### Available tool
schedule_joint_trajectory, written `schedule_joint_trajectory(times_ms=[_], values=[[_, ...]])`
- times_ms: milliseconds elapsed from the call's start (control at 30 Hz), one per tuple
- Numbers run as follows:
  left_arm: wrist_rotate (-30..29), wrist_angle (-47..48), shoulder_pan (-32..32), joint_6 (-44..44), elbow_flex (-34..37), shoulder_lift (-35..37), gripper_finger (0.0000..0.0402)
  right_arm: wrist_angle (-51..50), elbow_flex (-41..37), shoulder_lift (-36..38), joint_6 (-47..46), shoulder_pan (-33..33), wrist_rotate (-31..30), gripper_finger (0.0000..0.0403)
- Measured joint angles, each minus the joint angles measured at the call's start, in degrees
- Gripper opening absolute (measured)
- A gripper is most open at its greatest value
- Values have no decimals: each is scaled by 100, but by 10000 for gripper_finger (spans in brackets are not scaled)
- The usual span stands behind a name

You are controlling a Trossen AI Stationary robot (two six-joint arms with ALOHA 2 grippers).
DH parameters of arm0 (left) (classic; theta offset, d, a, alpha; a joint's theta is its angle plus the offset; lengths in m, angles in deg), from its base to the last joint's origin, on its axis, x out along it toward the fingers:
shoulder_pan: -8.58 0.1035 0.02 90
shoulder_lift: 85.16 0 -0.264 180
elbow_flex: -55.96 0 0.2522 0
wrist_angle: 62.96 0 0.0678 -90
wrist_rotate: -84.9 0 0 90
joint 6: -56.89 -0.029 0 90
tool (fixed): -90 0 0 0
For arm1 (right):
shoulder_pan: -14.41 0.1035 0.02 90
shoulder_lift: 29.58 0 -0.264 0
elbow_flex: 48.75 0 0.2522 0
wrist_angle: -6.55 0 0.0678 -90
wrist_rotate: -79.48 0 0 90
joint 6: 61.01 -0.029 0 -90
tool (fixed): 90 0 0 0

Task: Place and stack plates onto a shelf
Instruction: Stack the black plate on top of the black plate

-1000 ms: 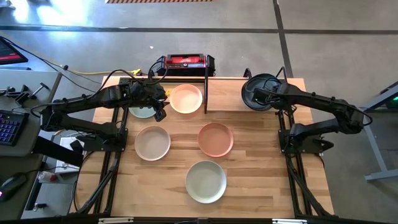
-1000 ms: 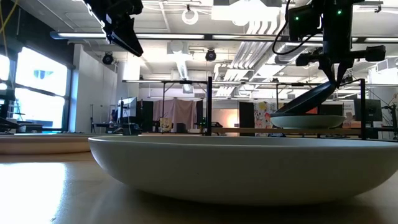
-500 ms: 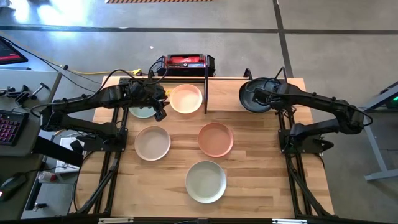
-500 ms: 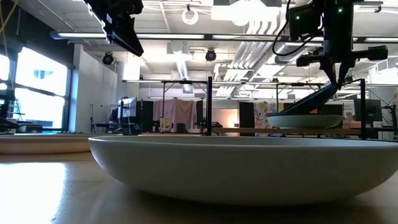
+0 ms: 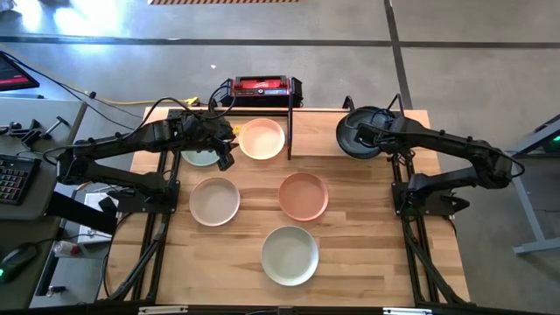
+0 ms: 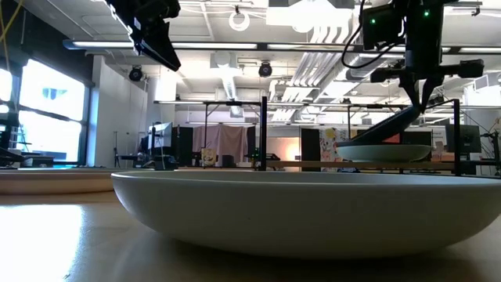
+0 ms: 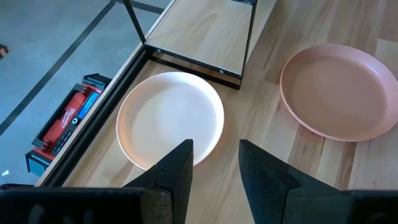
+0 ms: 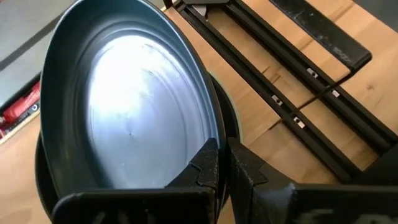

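Note:
My right gripper (image 5: 360,134) is shut on a black plate (image 5: 357,131) at the far right, right of the shelf's upright divider (image 5: 290,131). The plate is tilted over another plate (image 6: 383,153) on the shelf board. My left gripper (image 7: 214,163) is open and empty, above the near edge of a cream plate (image 7: 171,118) that lies flat left of the divider. A pale green plate (image 5: 198,157) lies partly under my left arm. Beige (image 5: 214,200), terracotta (image 5: 304,194) and off-white (image 5: 290,255) plates lie flat on the table. My right gripper pinches the black plate's rim (image 8: 210,127) between its two fingers, one on the inner face and one on the outer. The fingers come from above, pointing down. The plate is tilted, held edge high (image 6: 411,116); its low edge (image 6: 352,142) is at the plate beneath.
A red-and-black box (image 5: 261,87) stands past the table's far edge. The shelf's black rods (image 8: 292,93) run close beside the held plate. The off-white plate fills the low view's foreground (image 6: 297,211). Bare wood lies at the near left and right of the table.
My right gripper has barely moved with the black plate, which is still tilted over the plate beneath it.

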Motion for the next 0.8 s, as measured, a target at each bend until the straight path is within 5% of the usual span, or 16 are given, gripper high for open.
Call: schedule_joint_trajectory(times_ms=[800], values=[[0,1,0,-4,-1,0,120,8,0,0,128,-2,-126,1]])
